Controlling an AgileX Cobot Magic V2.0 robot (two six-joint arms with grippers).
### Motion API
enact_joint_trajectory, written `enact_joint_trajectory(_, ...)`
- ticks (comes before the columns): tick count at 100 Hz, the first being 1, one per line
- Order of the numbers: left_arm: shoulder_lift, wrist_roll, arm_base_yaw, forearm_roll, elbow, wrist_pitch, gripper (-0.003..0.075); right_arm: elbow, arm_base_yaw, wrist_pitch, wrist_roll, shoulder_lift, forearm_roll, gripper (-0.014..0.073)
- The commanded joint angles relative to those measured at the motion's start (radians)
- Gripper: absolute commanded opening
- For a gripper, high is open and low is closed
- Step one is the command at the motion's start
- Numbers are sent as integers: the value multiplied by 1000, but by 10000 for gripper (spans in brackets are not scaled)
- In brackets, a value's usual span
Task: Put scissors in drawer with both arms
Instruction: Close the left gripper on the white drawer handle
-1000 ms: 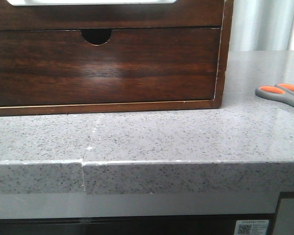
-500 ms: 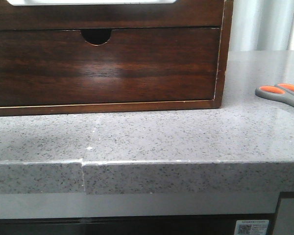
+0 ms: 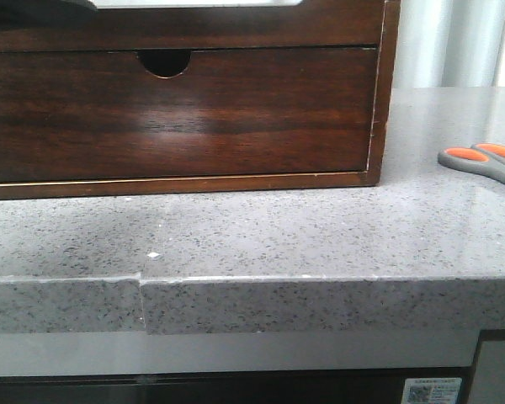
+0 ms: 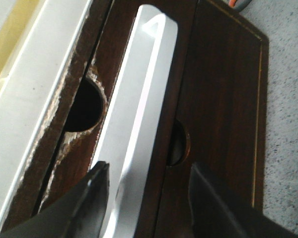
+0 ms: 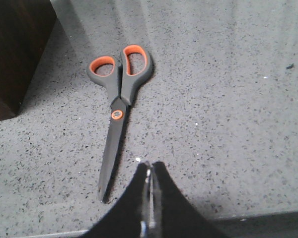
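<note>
Scissors (image 5: 118, 106) flat on counter (image 5: 228, 99), right of cabinet (image 3: 236, 109). Right gripper (image 5: 149, 198) above blades, jaws together. Left gripper (image 4: 149, 191) over drawer (image 4: 139, 124), jaws apart.

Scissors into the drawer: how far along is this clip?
Nothing looks done yet. The scissors lie closed on the countertop, untouched; the right gripper is shut above them. In hand: the left gripper is open at the drawer. Left: opening it, picking the scissors, placing them inside.
</note>
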State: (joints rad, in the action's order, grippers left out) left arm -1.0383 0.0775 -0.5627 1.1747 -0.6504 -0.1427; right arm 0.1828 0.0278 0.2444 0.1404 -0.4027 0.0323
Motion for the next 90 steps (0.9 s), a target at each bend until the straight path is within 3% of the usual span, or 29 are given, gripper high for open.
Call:
enact_joint_trajectory(1, -7, 6, -8, 23, -51, -7, 344, 36, 1, -77, -4, -13, 1, -61)
enact_joint_trajectory(15, -22, 6, -8, 110, -56, 19, 275, 36, 1, -77, -4, -13, 1, -61)
enact_joint_trajectory(41, -22, 6, -8, 147, -56, 58, -21, 36, 1, -77, -4, -13, 1, -61)
enact_joint_trajectory(90, -20, 6, -8, 147, -56, 37, -22, 36, 1, -77, -4, -13, 1, -61)
